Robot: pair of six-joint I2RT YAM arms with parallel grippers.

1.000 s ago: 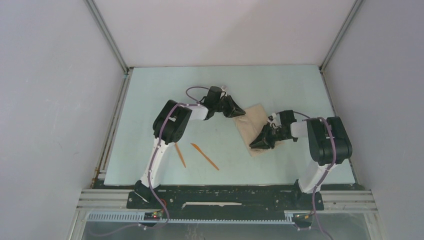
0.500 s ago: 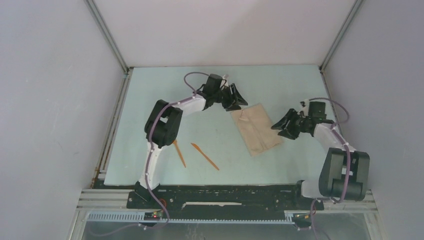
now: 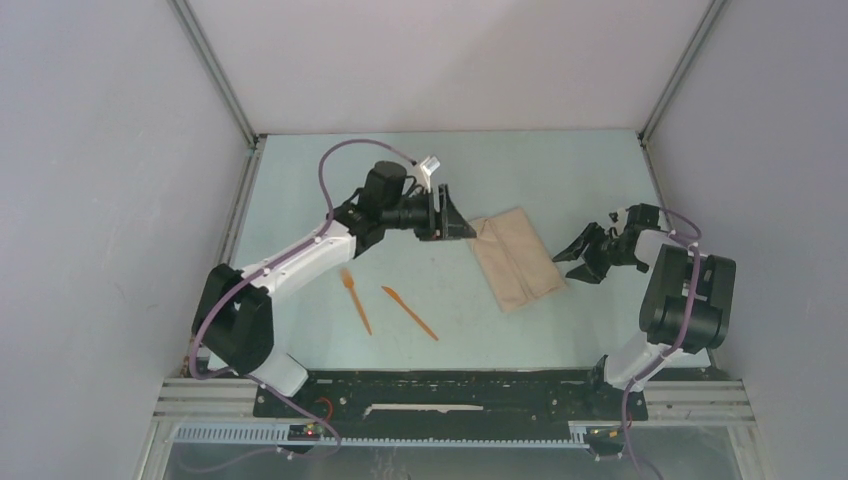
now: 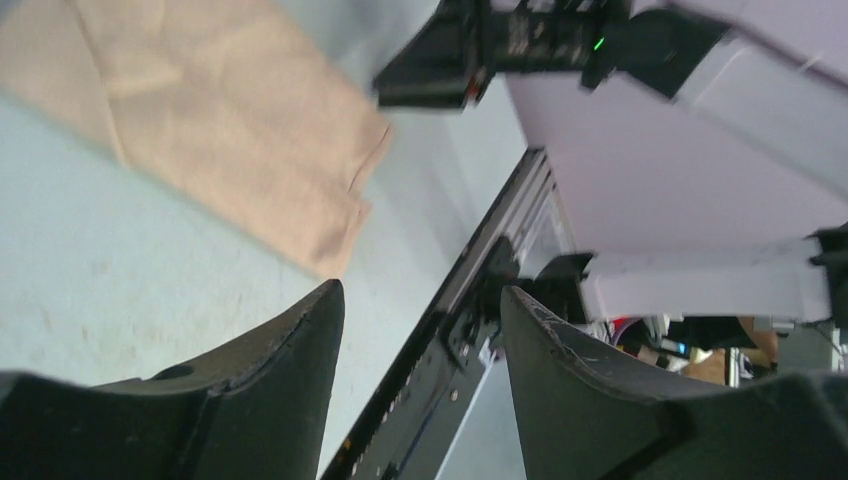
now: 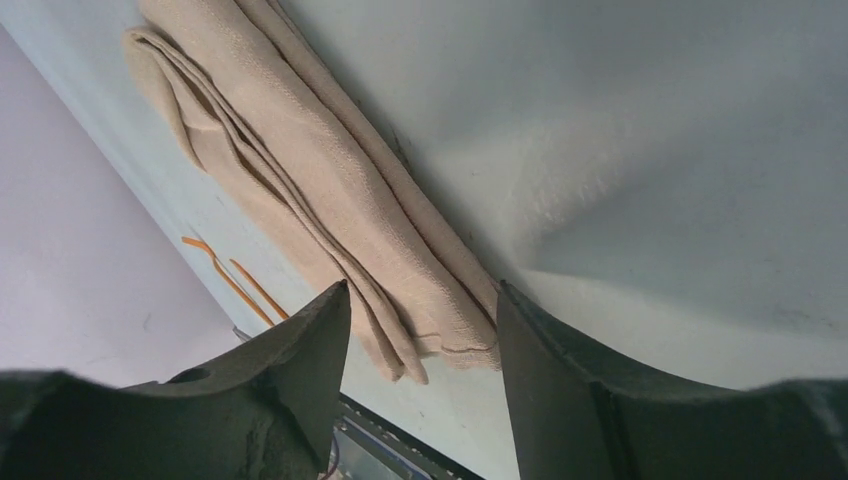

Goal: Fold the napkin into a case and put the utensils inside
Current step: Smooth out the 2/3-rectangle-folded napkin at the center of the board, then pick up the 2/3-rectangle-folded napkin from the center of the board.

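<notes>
Left pincer (image 3: 460, 225) and right pincer (image 3: 575, 262) are apart and empty, with the case (image 3: 515, 262) between them. Best to pinch the fork (image 3: 357, 303) gently at its middle.

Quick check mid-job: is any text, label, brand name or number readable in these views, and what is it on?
No text can be read.
Left wrist view, black housing: faint pale markings beside a green light, too blurred to read.
Top view, folded napkin, orange fork and knife: no print visible.
</notes>
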